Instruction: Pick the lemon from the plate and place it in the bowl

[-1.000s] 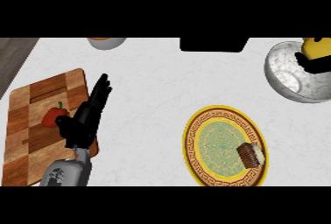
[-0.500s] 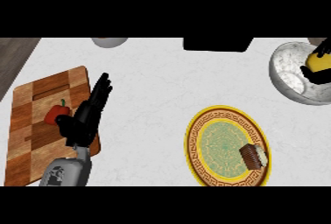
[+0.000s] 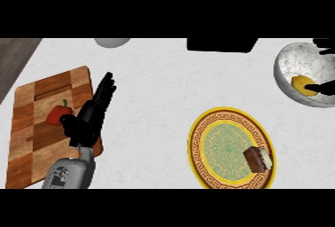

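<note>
The yellow lemon [image 3: 301,83] lies inside the white marbled bowl [image 3: 282,71] at the upper right. My right hand [image 3: 323,88] shows only as black fingers at the right edge; one finger touches the lemon's right side and another [image 3: 325,43] is spread far above it over the bowl's rim, so the hand is open. The yellow patterned plate [image 3: 222,137] sits at the lower middle right, with no lemon on it. My left hand [image 3: 90,116] rests with straight fingers over the right edge of the wooden cutting board [image 3: 39,133].
A brown cake slice [image 3: 257,159] lies on the plate's right side. A red bell pepper [image 3: 57,114] sits on the cutting board beside my left hand. At the back stand a grey round object [image 3: 112,42] and a black block [image 3: 221,45].
My right hand has opened over the bowl and spread its fingers; the lemon it covered now lies uncovered in the bowl. The left hand has not moved.
</note>
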